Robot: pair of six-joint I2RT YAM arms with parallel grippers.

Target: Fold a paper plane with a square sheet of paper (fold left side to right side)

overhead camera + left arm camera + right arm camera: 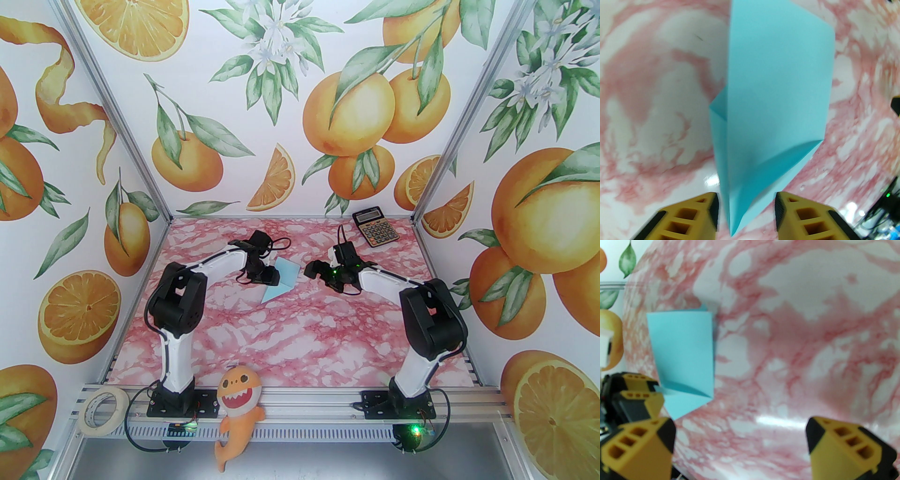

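Square sheet of paper (287, 280) lies folded; calculator (376, 228) label illegible.

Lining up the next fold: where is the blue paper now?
Top view: the folded light-blue paper lies mid-table, one edge inside the left claw, with the open right claw just to its right.

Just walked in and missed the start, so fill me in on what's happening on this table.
A light-blue square sheet of paper is being folded on the marbled table. The sheet is partly folded, with one flap raised. The left end effector has a finger on each side of the sheet's corner; whether it pinches is unclear. The right end effector is open over bare table, apart from the paper.
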